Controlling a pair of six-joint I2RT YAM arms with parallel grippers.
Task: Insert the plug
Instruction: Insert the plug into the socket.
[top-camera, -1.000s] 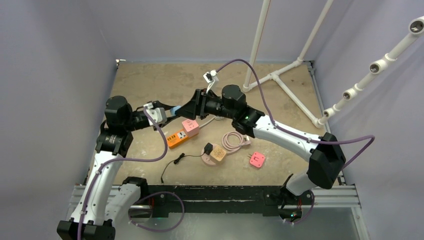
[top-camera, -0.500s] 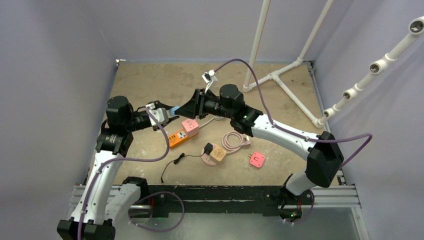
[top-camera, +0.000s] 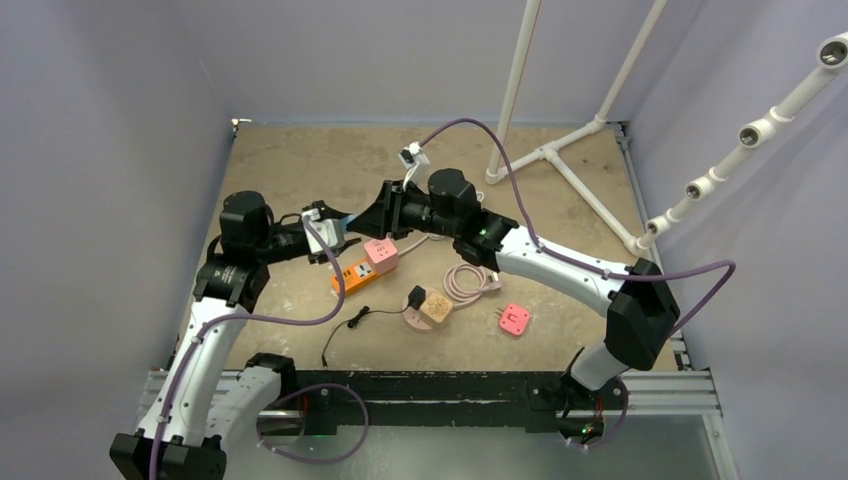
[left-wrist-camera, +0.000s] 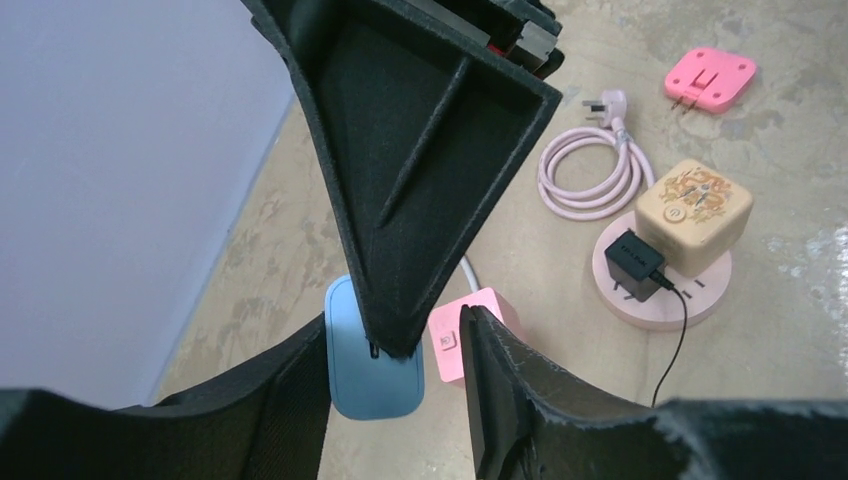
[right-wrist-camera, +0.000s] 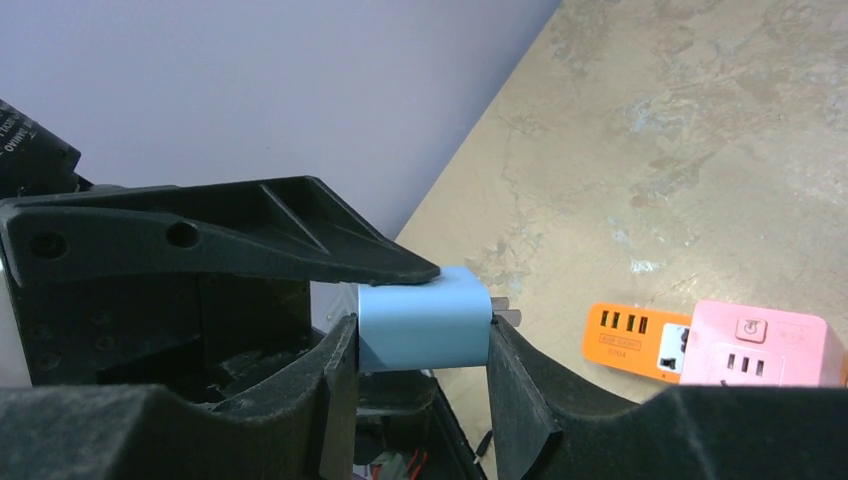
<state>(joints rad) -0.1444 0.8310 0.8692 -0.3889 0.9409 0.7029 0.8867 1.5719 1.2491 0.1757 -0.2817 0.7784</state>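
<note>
Blue plug (right-wrist-camera: 422, 325) up in the air above the table (top-camera: 290, 160), pinched at its sides by the right gripper (right-wrist-camera: 420, 338), left gripper (left-wrist-camera: 393, 328) spread around it (a gap shows at one finger), orange power strip (right-wrist-camera: 635, 340) and pink socket cube (right-wrist-camera: 760, 345) on the table beneath.

- Blue plug (left-wrist-camera: 370, 385), left wrist view: much of the upper part is hidden behind the right gripper's finger (left-wrist-camera: 420, 170) (its left side and rounded lower end show).
- Pink power cube (right-wrist-camera: 765, 345), right wrist view: the lower part is hidden behind the black gripper in the foreground. The cube covers one end of the orange power strip (right-wrist-camera: 630, 340).
- Plug prongs (right-wrist-camera: 507, 318): mostly hidden, number unclear.
</note>
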